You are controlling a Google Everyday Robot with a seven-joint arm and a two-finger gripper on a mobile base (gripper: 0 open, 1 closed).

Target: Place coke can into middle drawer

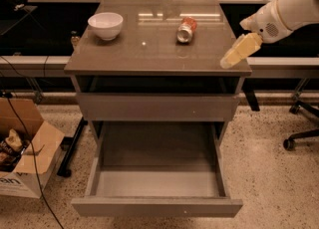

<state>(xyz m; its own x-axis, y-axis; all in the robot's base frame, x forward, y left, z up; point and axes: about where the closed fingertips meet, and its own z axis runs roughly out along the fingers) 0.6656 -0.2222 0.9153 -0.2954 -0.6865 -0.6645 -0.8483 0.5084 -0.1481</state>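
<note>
The coke can [186, 29] lies on its side on the cabinet top [149, 54], right of centre, silver end toward me. The middle drawer [157, 183] is pulled out wide open at the bottom of the cabinet, and its grey floor is bare. My gripper [240, 50] hangs from the white arm at the right, just over the cabinet top's right front corner. It is to the right of the can and nearer the front, apart from it, and holds nothing that I can see.
A white bowl [105, 25] stands on the cabinet top at the left. A closed grey drawer front [157, 106] sits above the open drawer. An open cardboard box [22, 161] is on the floor at the left, and a chair base [299, 136] at the right.
</note>
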